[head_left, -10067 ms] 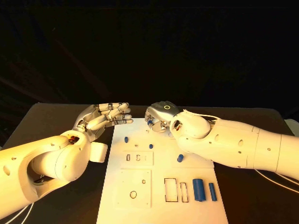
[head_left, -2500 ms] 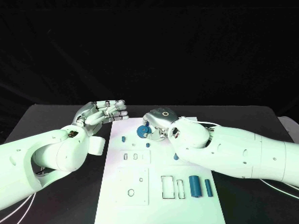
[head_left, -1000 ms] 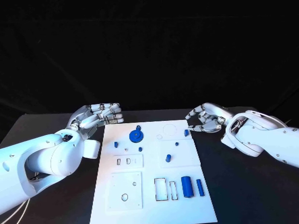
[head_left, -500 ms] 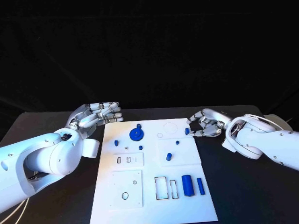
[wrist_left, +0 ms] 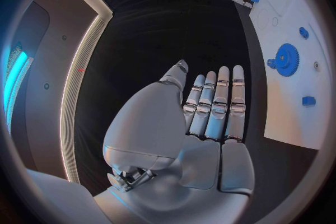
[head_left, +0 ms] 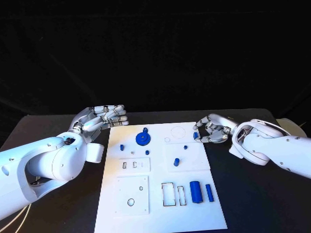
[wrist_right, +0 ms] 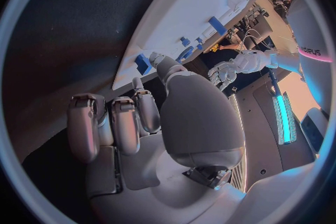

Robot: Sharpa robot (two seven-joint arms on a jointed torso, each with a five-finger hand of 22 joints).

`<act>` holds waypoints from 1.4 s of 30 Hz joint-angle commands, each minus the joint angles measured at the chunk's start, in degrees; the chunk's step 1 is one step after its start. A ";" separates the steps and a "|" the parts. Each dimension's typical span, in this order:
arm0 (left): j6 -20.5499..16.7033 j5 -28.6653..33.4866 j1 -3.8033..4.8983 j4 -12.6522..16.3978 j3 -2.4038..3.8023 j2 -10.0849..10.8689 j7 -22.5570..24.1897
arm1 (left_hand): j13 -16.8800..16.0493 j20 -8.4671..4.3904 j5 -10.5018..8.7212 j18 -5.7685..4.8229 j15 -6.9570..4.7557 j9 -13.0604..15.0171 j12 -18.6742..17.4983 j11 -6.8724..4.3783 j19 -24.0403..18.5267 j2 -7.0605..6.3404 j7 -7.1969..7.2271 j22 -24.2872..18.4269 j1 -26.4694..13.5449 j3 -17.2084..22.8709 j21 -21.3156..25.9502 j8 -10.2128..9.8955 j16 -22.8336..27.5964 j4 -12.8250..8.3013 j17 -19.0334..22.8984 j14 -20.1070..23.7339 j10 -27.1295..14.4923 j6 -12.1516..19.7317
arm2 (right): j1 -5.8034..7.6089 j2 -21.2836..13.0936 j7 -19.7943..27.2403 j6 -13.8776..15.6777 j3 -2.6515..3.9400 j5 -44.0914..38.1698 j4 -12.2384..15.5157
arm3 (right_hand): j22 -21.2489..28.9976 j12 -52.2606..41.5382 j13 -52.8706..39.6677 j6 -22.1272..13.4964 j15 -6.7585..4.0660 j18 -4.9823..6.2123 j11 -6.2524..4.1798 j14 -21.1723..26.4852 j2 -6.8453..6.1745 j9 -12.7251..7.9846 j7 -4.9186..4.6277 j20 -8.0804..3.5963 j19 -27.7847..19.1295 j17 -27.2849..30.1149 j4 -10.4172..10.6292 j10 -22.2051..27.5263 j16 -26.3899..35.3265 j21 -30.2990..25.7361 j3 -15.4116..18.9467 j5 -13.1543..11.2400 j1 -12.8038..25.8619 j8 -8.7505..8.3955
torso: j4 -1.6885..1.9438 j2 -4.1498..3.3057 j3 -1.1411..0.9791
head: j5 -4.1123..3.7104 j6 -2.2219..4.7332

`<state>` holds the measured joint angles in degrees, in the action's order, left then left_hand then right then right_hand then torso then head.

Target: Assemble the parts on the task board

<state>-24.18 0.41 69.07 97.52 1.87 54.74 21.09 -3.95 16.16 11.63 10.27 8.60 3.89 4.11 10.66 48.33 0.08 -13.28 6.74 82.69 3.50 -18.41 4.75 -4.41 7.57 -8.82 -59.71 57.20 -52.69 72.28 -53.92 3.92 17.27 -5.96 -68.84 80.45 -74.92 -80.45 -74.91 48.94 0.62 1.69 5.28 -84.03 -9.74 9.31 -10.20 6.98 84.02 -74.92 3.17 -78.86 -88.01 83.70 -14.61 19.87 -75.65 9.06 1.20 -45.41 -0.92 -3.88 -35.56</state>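
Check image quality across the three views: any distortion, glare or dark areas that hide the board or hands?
Head view: undistorted, background black, board evenly lit, both hands readable. Left wrist view: fisheye bends the board edge; left hand sharp, bright light strip beside it. Right wrist view: right hand blocks the middle, board curved.

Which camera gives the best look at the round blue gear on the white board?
The head view: the round blue gear lies unobstructed, seen from above, near the far end of the white task board. The left wrist view shows the gear close but distorted near the rim. The right wrist view shows only a small blue sliver, possibly it.
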 commanded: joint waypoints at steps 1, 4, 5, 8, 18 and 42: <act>1.07 0.03 0.02 0.21 0.03 -0.02 0.51 | 0.02 -0.04 0.06 0.14 -0.14 0.05 -0.22 0.03 -0.48 0.09 -0.09 -0.10 -0.04 -0.16 0.38 -0.23 0.20 -0.27 -0.08 0.31 -0.14 -0.03 | -0.08 0.31 -0.70 -0.14 0.00 -0.93 -0.40 | -8.22 -0.49 -3.63 0.85 0.42 0.40 0.00 -4.99 0.80 0.17 0.07 0.23 0.15 -11.20 -0.06 -0.43 -0.31 0.08 0.42 0.20 -0.20 0.13 | 0.05 0.03 0.02 | -0.29 -0.05; 1.02 0.03 0.03 0.21 0.03 0.06 0.51 | 0.02 -0.04 0.06 0.14 -0.14 0.05 -0.22 0.03 -0.48 0.09 -0.09 -0.10 -0.04 -0.16 0.38 -0.23 0.20 -0.27 -0.08 0.31 -0.14 -0.03 | -0.19 0.55 -0.81 -0.10 0.00 -0.95 -0.65 | -8.55 -0.94 -4.14 2.09 0.28 0.32 -0.19 -5.07 1.30 0.43 0.30 0.15 0.43 -11.47 -0.06 -0.93 -0.42 0.34 0.51 0.07 -0.32 0.65 | 0.03 0.00 0.00 | -0.34 -0.04; 1.00 0.03 0.03 0.20 0.03 0.08 0.51 | 0.02 -0.04 0.06 0.14 -0.14 0.05 -0.22 0.03 -0.48 0.09 -0.09 -0.10 -0.04 -0.16 0.38 -0.23 0.20 -0.27 -0.08 0.31 -0.14 -0.03 | -0.21 0.59 -0.82 -0.10 0.00 -0.96 -0.68 | -8.62 -1.00 -4.21 2.27 0.26 0.29 -0.22 -5.09 1.37 0.47 0.34 0.14 0.50 -11.55 -0.06 -0.99 -0.46 0.41 0.52 0.05 -0.34 0.73 | -0.01 0.04 -0.02 | -0.19 -0.08; 0.89 0.03 0.03 0.18 0.03 0.11 0.60 | 0.02 -0.03 0.06 0.14 -0.14 0.05 -0.22 0.03 -0.49 0.10 -0.09 -0.10 -0.03 -0.16 0.38 -0.23 0.20 -0.29 -0.09 0.31 -0.14 -0.03 | -0.31 0.72 -0.92 -0.14 0.00 -0.99 -0.76 | -8.81 -1.28 -4.53 3.47 0.08 0.25 -0.45 -5.12 1.80 0.70 0.60 0.00 0.66 -11.66 -0.09 -1.31 -0.51 0.54 0.50 -0.16 -0.45 1.25 | 0.04 0.05 -0.05 | -0.09 -0.16; 0.84 0.03 0.03 0.13 0.03 0.10 0.63 | 0.02 -0.03 0.07 0.14 -0.14 0.05 -0.22 0.02 -0.50 0.10 -0.08 -0.10 -0.01 -0.14 0.38 -0.24 0.22 -0.31 -0.10 0.31 -0.14 -0.04 | -0.49 0.99 -1.21 -0.50 0.00 -1.18 -0.82 | -9.19 -1.71 -5.03 5.69 -0.41 0.15 -1.05 -5.19 2.63 1.03 1.27 -0.40 0.97 -11.95 -0.25 -1.86 -0.63 0.82 0.10 -0.01 -0.78 2.04 | 0.02 0.06 -0.04 | 0.08 -0.30; 0.86 0.03 0.03 0.10 0.03 0.14 0.55 | 0.02 -0.03 0.07 0.14 -0.14 0.05 -0.22 0.02 -0.50 0.10 -0.08 -0.10 -0.01 -0.14 0.38 -0.24 0.22 -0.31 -0.10 0.31 -0.14 -0.04 | -0.58 1.11 -0.62 2.87 0.01 -0.11 -0.25 | -11.97 -4.05 -8.00 11.88 -2.54 -0.68 -3.60 -5.73 5.58 2.87 4.24 -2.30 3.29 -14.08 -0.52 -4.96 -1.56 3.30 -1.62 1.15 -0.95 5.71 | 0.08 0.05 -0.04 | -0.06 -0.59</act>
<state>-24.19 0.43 69.07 97.53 1.87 54.92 21.12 -3.95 16.16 11.63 10.27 8.60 3.89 4.11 10.66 48.33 0.08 -13.27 6.69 82.69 3.50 -18.41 4.76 -4.42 7.57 -8.85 -59.71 57.20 -52.69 71.73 -52.87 2.89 18.41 -5.96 -69.43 80.06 -74.95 -84.23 -74.94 59.71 -1.56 1.69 1.57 -83.93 -5.10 11.23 -6.60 5.07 84.05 -74.91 2.62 -83.43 -89.27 86.85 -15.98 20.94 -76.47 14.23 1.22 -45.36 -0.96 -3.89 -36.12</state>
